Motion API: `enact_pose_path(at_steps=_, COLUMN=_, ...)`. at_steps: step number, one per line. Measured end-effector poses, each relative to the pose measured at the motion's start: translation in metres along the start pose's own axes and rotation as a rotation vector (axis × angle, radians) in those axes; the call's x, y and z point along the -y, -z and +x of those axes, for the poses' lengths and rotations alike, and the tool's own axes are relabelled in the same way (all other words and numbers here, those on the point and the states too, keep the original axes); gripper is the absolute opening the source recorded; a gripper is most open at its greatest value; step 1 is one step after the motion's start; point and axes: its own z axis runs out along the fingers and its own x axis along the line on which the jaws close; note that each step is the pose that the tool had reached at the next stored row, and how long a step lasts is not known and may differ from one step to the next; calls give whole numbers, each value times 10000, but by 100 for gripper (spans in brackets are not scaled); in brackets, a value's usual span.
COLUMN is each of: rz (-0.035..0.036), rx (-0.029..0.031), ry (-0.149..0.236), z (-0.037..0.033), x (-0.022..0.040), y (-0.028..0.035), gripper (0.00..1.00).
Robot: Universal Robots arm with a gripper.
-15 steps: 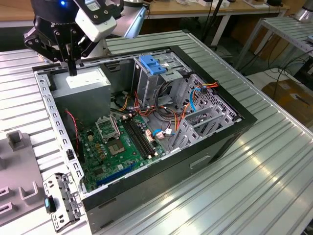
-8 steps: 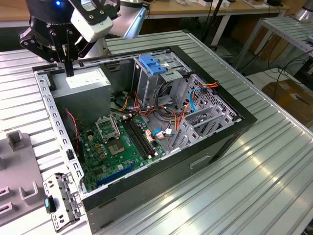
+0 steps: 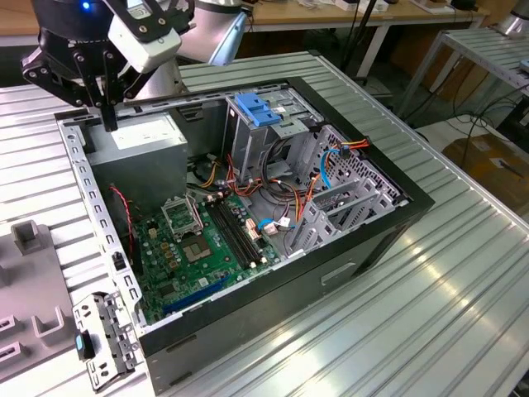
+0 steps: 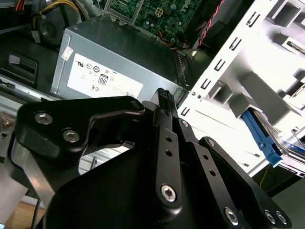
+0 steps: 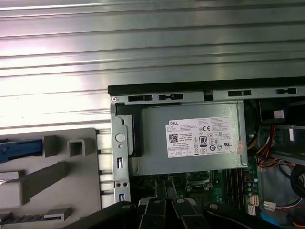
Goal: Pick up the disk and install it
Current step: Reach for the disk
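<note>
The pickup has not begun, I'd say. The gripper (image 3: 108,116) hangs over the open computer case (image 3: 355,248) at its far corner on the exterior view's left, just above the power supply (image 3: 145,141). Its jaws are drawn together with nothing between them. The disk (image 4: 261,137) sits outside the case, slotted in the grey fixture (image 3: 29,273) on the ribbed metal surface (image 3: 430,331) at the exterior view's left. In the second wrist view I can make out one blue carrier rail and a sliver of silver; the rest is cut off. Taking it would call for the jaws to part and line up across the rails. The drive cage (image 3: 273,145) stands under its blue latch (image 3: 258,109), but I cannot tell whether its bay is free.
</note>
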Motion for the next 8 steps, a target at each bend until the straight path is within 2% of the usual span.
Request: enact_pose_path(at_steps=8, rz=1, rx=-1, ry=-1, z=92, x=7, y=3, gripper=11)
